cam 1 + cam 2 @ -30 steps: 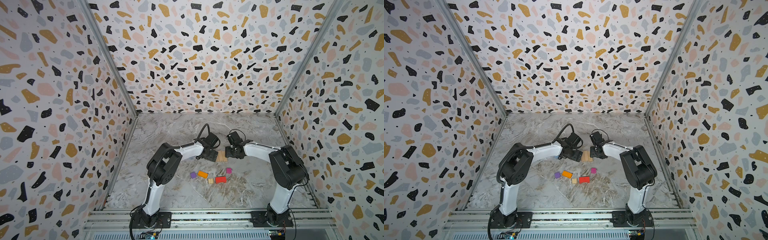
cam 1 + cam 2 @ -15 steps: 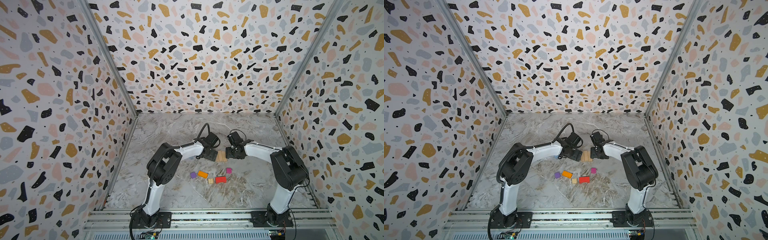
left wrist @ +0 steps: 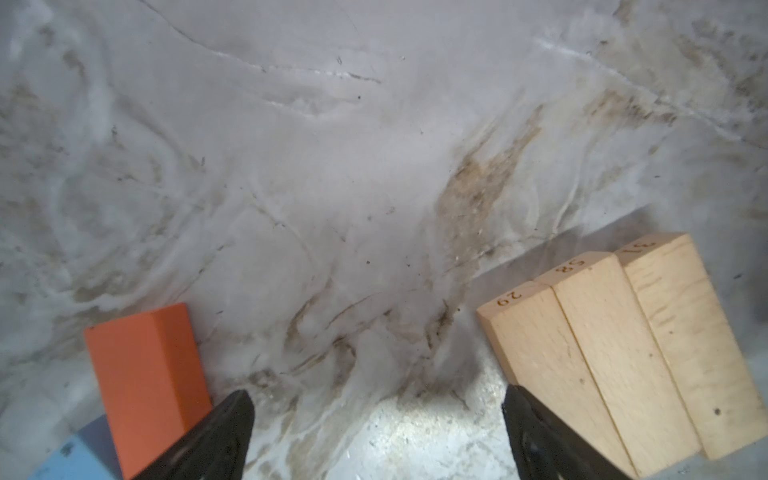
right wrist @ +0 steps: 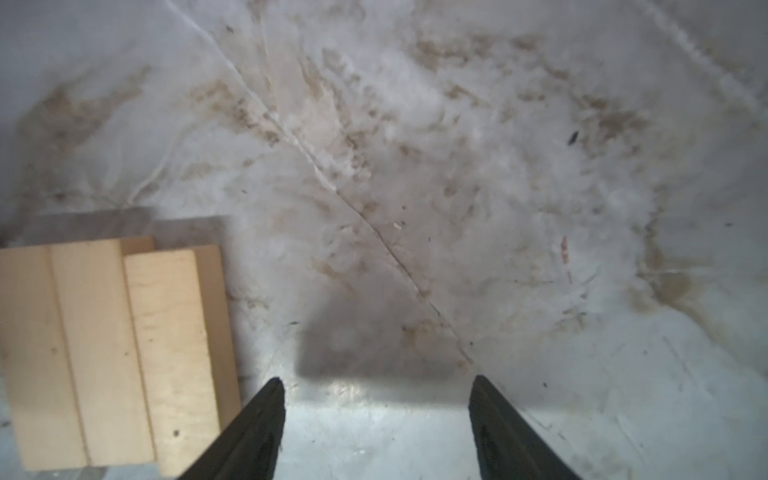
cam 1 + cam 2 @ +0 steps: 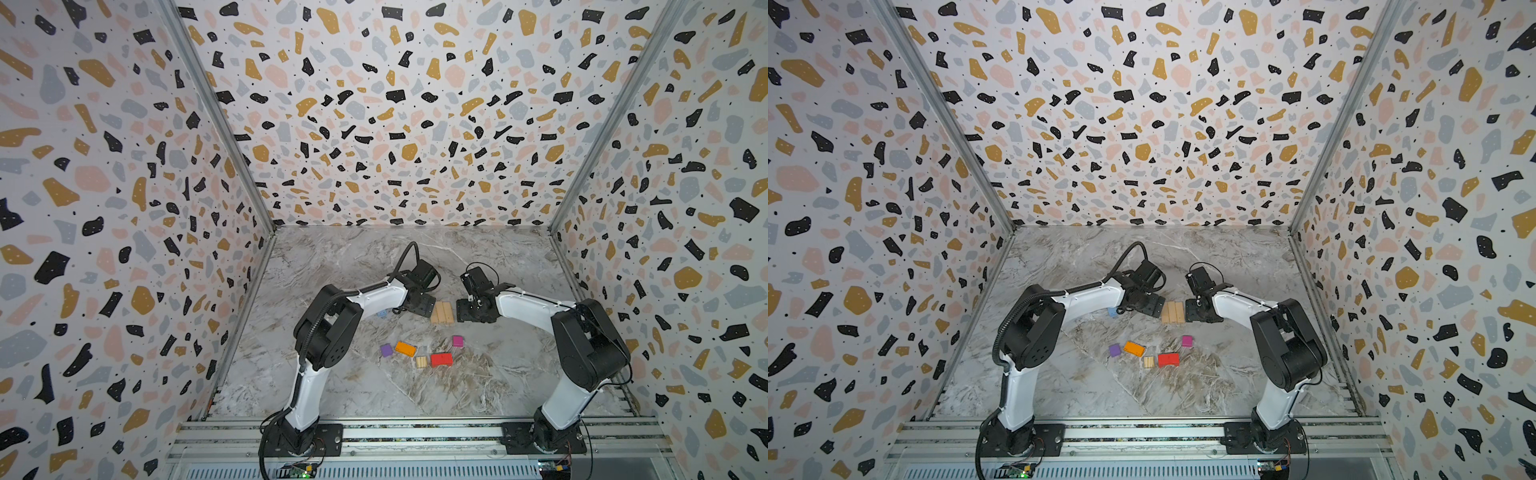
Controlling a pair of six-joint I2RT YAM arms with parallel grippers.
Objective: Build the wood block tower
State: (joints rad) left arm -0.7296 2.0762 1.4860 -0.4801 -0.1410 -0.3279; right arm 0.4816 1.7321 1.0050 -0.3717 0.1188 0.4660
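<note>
Tan planks (image 5: 441, 312), long axes front-to-back

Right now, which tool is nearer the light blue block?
Left. The left tool is close beside the blue block; the right tool is across the tan planks from it.

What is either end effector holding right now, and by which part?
Nothing. The left end effector and right end effector are both open, nothing between their jaws, flanking the tan planks.
</note>
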